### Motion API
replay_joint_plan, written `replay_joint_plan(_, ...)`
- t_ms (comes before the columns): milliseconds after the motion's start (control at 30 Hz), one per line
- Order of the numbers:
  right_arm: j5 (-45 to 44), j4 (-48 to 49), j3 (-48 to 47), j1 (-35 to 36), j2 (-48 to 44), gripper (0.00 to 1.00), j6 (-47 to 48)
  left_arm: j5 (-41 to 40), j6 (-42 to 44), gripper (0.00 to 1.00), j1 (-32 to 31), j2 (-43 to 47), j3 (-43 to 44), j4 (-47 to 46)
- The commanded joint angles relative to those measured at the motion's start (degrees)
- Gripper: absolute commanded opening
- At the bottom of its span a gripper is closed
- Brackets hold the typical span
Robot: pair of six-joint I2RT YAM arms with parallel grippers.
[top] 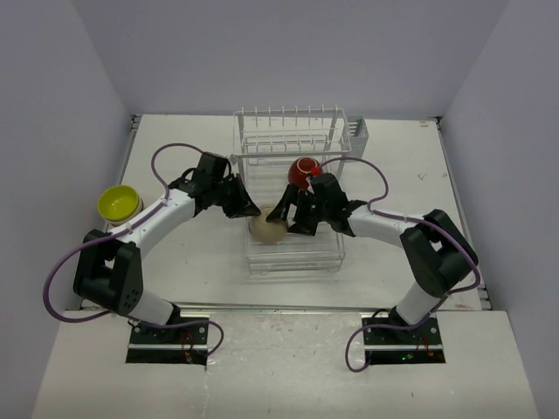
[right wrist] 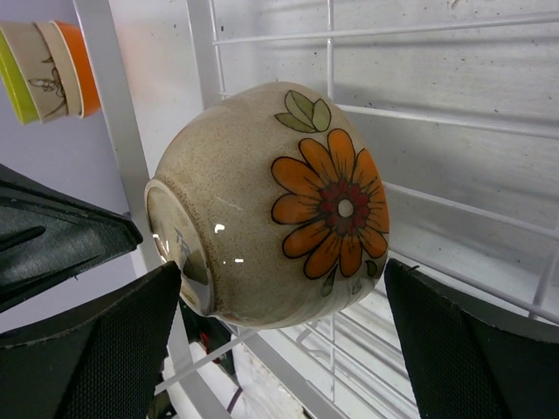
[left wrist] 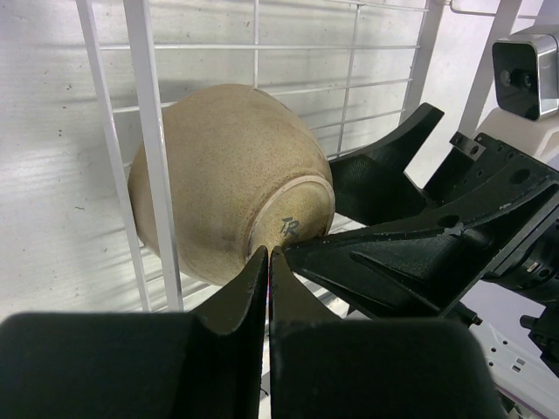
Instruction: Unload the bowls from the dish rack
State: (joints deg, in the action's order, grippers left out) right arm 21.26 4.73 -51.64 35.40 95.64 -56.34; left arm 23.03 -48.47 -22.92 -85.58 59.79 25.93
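Observation:
A beige bowl with an orange flower lies on its side on the white dish rack's grid tray, foot ring towards the left arm. My right gripper is open, with its fingers on either side of this bowl. My left gripper is shut and empty, with its tips at the bowl's foot ring. A dark red bowl with a white foot ring sits further back in the rack. A lime-yellow bowl stands on the table at the left.
The right wrist view shows a stack of lime, cream and orange bowls outside the rack. The rack's tines and cutlery basket are at the back. The two grippers are close together over the tray.

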Motion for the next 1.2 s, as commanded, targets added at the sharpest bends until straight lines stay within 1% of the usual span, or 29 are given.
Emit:
replay_joint_plan(0, 2.21, 3.44, 0.92, 0.72, 0.61, 0.99, -0.79, 1.23, 2.41, 0.0, -1.34, -0.11, 1.65, -0.09)
replay_joint_plan(100, 3.79, 6.95, 2.15, 1.08, 0.08, 0.99, -1.31, 1.41, 2.5, 0.0, -1.43, -0.38, 1.56, -0.18)
replay_joint_plan(200, 4.06, 9.59, 3.21, 1.25, -0.88, 0.97, -1.32, 1.32, 2.59, 0.0, -1.43, -0.55, 1.56, -0.09)
replay_joint_plan(367, 3.18, 11.69, 4.44, 1.95, -2.64, 0.91, -1.15, 1.14, 2.68, 0.0, -1.52, -0.46, 0.94, -0.09)
replay_joint_plan(500, 3.35, 14.6, 5.93, 2.13, -4.57, 0.85, -1.14, 0.97, 2.94, 0.0, -1.52, -0.2, 0.42, -0.18)
replay_joint_plan(733, 4.49, 16.18, 6.46, 2.4, -5.64, 0.86, -0.79, 0.97, 3.38, 0.0, -1.52, -0.38, 0.33, -0.01)
replay_joint_plan(933, 4.76, 19.87, 8.56, 2.57, -7.47, 0.86, -0.79, 1.06, 3.64, 0.0, -1.52, -0.55, 0.42, 0.08)
replay_joint_plan(1167, 5.55, 26.64, 11.12, 2.66, -8.27, 0.82, -2.28, 1.32, 3.91, 0.0, -1.52, -0.9, 0.5, 0.08)
